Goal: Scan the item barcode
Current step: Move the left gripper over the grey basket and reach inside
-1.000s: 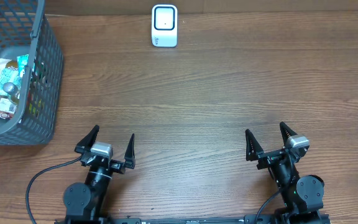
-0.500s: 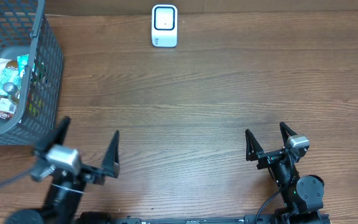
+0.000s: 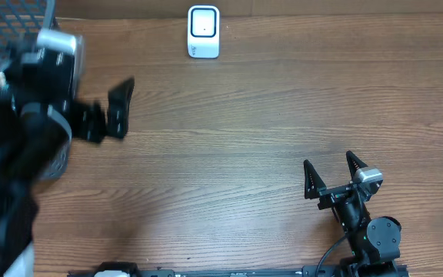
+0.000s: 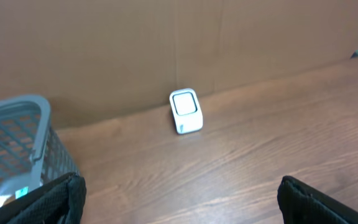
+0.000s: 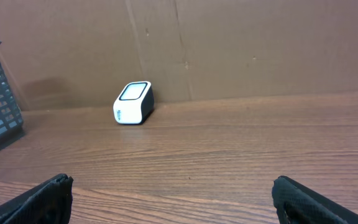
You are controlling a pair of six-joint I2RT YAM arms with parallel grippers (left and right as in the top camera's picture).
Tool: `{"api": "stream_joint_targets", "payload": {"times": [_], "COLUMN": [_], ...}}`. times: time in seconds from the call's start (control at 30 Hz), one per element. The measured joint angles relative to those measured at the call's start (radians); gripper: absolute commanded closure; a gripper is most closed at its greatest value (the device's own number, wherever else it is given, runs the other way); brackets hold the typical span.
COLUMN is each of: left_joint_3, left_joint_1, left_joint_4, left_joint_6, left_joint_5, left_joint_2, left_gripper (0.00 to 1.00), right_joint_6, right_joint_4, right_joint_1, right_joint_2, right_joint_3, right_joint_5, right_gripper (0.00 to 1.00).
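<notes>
Item packaging (image 4: 5, 199) was only glimpsed inside the grey basket (image 4: 23, 109) at the table's left end; no barcode could be made out. White scanner (image 3: 204, 31) stood at the far edge of the table (image 3: 244, 115), well apart from the basket. Left gripper (image 4: 182, 182) hung high by the basket, jaws wide apart, empty. Right gripper (image 3: 328, 160) sat near the front edge, jaws apart, empty.

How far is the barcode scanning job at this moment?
Done: nothing; the scanner stands alone. In hand: the open, empty left gripper hovers near the basket; the right gripper rests open. Left: lift one of the items out and scan it.
</notes>
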Motion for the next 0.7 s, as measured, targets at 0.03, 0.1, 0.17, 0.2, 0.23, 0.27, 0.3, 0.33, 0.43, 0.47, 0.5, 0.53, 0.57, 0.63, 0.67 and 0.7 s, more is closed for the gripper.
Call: {"api": "stream_joint_targets", "payload": {"times": [0.03,0.1,0.17,0.2,0.23,0.27,0.3,0.33,0.43,0.47,0.5,0.53,0.57,0.63,0.67,0.7], "left_joint_3": [0.023,0.034,0.034,0.034,0.034,0.034,0.034,0.034,0.034,0.035,0.037,0.038,0.038,0.038,0.038,0.038], "left_joint_1": [0.0,0.0,0.0,0.0,0.0,0.0,0.0,0.0,0.0,0.003,0.006,0.015,0.023,0.049,0.074,0.096], "left_joint_4": [-0.013,-0.028,-0.033,-0.029,-0.02,-0.003,0.013,0.045,0.118,0.14,0.157,0.171,0.176,0.178,0.178,0.178], "left_joint_6": [0.001,0.001,0.001,0.002,0.002,0.003,0.004,0.004,0.004,0.004,0.004,0.004,0.004,0.004,0.004,0.004], "left_joint_5": [-0.001,-0.005,-0.015,-0.022,-0.029,-0.041,-0.052,-0.077,-0.157,-0.192,-0.226,-0.264,-0.295,-0.349,-0.373,-0.391], "left_joint_2": [0.038,0.095,0.14,0.161,0.178,0.194,0.202,0.212,0.216,0.216,0.216,0.216,0.216,0.216,0.216,0.217], "left_gripper": [0.0,0.0,0.0,0.01,0.01,0.01,0.01,0.0,0.0,0.0,0.0,0.0,0.0,0.0,0.0,0.01], "right_joint_6": [0.0,0.0,0.0,0.0,0.0,0.0,0.0,0.0,0.0,0.0,0.0,0.0,0.0,0.0,0.0,0.0], "right_joint_4": [0.0,0.001,0.001,0.001,0.0,0.0,0.0,0.0,0.0,0.0,0.0,0.0,0.0,0.0,0.001,0.0], "right_joint_1": [0.0,0.0,0.0,0.0,0.0,0.0,0.0,0.0,0.0,0.0,0.0,0.0,0.0,0.0,0.0,0.0], "right_joint_2": [0.0,0.0,0.0,0.0,0.0,0.0,0.0,0.0,0.0,0.0,0.0,0.0,0.0,0.0,0.0,0.0], "right_joint_3": [0.0,0.0,0.0,0.0,0.0,0.0,0.0,0.0,0.0,0.0,0.0,0.0,0.0,0.0,0.0,0.0], "right_joint_5": [0.0,0.0,0.0,0.0,0.0,0.0,0.0,-0.001,0.0,0.0,0.0,0.0,0.0,0.0,0.0,0.0], "right_gripper": [0.0,0.0,0.0,0.0,0.0,0.0,0.0,0.0,0.0,0.0,0.0,0.0,0.0,0.0,0.0,0.0]}}
